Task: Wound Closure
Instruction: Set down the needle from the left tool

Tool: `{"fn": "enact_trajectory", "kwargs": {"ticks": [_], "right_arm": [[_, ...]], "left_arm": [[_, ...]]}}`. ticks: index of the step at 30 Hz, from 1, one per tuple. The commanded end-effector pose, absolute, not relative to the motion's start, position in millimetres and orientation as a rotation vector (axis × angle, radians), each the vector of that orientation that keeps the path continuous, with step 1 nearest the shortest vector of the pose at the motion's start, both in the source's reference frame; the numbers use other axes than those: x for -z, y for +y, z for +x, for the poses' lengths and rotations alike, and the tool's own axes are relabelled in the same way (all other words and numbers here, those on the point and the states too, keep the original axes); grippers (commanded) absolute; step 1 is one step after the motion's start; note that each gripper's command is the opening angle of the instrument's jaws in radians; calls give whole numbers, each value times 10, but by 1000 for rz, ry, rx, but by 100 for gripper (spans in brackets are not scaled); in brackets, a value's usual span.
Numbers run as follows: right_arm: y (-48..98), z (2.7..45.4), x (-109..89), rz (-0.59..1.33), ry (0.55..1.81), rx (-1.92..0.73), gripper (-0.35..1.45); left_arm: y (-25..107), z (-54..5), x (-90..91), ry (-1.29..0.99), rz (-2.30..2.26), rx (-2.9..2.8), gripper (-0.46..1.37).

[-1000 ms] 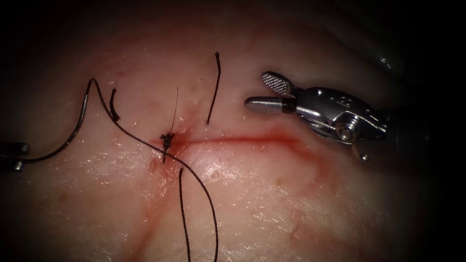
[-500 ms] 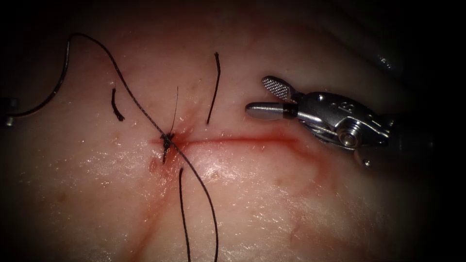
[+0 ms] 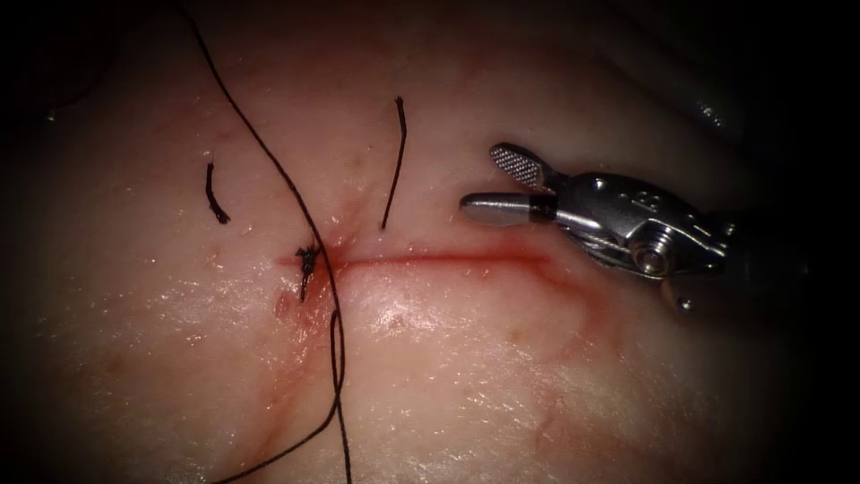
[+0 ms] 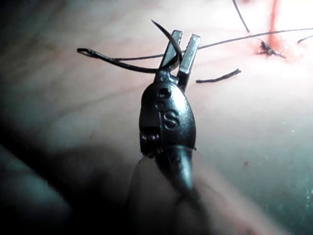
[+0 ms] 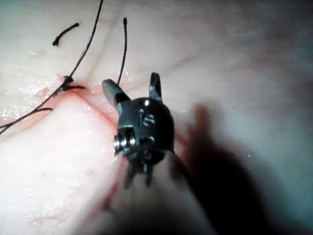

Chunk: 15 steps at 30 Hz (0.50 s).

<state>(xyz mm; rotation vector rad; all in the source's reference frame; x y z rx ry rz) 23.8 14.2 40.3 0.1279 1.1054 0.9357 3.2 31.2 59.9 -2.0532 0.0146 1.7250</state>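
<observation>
We look down on a pale, glistening slab of pork tissue crossed by a thin red cut running left to right. At the left end of the cut sits a small dark knot of suture, with red fluid staining the tissue around it. A long dark thread runs from the far left edge, passes beside the knot, and curves away toward the near edge. Three short cut ends of thread lie loose on the tissue: one on the left, one on the far side of the cut, and one on the near side. The right arm's silver steel hand hovers on the far side of the cut toward its right end, released and holding nothing; we judge it is kept clear of the thread. In the left wrist view, the left arm's dark metal hand is clenched on the thin curved steel needle near its pointed end, its long arc sweeping sideways to the thread-bearing tail. The needle hangs above the tissue, not in it, well left of the cut. We judge this grip keeps the thread lifted away from the knot.
</observation>
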Motion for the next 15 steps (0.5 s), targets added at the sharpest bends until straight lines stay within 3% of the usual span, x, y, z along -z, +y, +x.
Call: {"fn": "enact_trajectory", "kwargs": {"ticks": [1,15], "right_arm": [[142,238,-403,130,1107,-934,116],[137,234,-404,134,1102,-926,112]], "left_arm": [[314,35,-605,20,-2040,-1742,-35],[348,107,-683,180,-1833,-1932,-35]]}}
